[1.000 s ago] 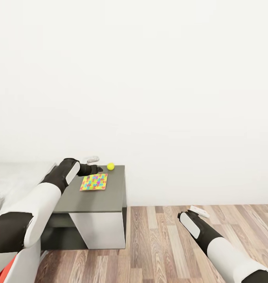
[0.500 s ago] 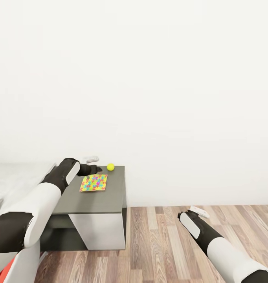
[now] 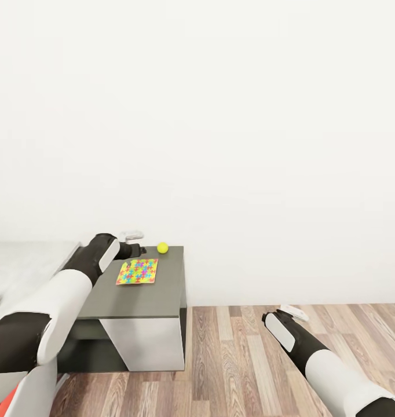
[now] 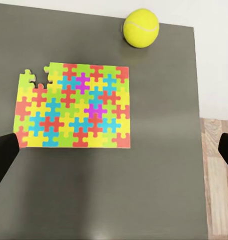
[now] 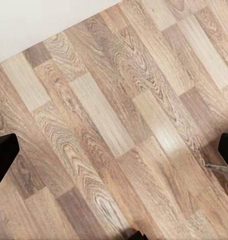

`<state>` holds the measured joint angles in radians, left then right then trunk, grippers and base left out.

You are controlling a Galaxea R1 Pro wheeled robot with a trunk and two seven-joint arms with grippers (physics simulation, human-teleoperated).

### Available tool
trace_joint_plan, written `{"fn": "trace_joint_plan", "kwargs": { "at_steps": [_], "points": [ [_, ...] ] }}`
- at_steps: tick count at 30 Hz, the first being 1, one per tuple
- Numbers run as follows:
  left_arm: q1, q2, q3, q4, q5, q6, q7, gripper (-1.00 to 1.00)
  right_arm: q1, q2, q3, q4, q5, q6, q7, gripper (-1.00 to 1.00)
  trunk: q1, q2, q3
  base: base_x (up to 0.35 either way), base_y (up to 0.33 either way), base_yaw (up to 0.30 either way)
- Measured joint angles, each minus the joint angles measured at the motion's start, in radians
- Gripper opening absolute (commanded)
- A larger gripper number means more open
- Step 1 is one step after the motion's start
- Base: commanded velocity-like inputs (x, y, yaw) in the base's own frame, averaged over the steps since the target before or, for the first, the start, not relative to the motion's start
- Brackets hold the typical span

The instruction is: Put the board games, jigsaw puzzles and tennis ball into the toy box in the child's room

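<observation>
Left gripper (image 4: 114, 145) above jigsaw puzzle (image 4: 73, 105)

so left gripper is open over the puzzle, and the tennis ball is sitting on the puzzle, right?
Not quite. The left gripper is open over the puzzle, but the tennis ball lies on the bare table beside the puzzle, apart from it. The left wrist view shows the gap.
</observation>
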<state>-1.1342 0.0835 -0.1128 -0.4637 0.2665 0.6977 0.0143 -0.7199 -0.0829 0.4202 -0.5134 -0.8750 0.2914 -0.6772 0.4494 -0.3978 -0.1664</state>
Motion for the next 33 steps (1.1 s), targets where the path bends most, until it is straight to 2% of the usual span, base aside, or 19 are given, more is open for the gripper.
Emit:
{"fn": "trace_joint_plan", "kwargs": {
  "at_steps": [10, 13, 16, 20, 33],
  "points": [
    [0.000, -0.015, 0.001, 0.005, -0.006, -0.027, 0.072, 1.00, 0.000, 0.000, 0.000, 0.000, 0.000, 0.000, 0.001, 1.00, 0.000, 0.000, 0.000, 0.000, 0.000, 0.000],
    [0.000, -0.028, 0.000, 0.005, -0.012, -0.031, 0.088, 1.00, 0.000, 0.000, 0.000, 0.000, 0.000, 0.001, 0.001, 1.00, 0.000, 0.000, 0.000, 0.000, 0.000, 0.000],
    [0.000, -0.036, -0.001, 0.005, -0.019, -0.034, 0.139, 1.00, 0.000, 0.000, 0.001, 0.000, 0.000, 0.002, 0.001, 1.00, 0.000, 0.000, 0.000, 0.000, 0.000, 0.000],
    [0.000, -0.039, -0.001, 0.008, -0.020, -0.054, 0.171, 1.00, 0.000, 0.002, 0.003, 0.000, 0.000, 0.002, 0.001, 1.00, 0.000, 0.000, 0.000, 0.002, 0.000, 0.000],
    [0.000, -0.047, -0.001, 0.023, -0.019, -0.076, 0.184, 1.00, 0.000, 0.003, 0.009, 0.000, 0.000, 0.003, 0.002, 1.00, 0.000, 0.000, 0.000, 0.135, 0.000, 0.000]
  ]
}}
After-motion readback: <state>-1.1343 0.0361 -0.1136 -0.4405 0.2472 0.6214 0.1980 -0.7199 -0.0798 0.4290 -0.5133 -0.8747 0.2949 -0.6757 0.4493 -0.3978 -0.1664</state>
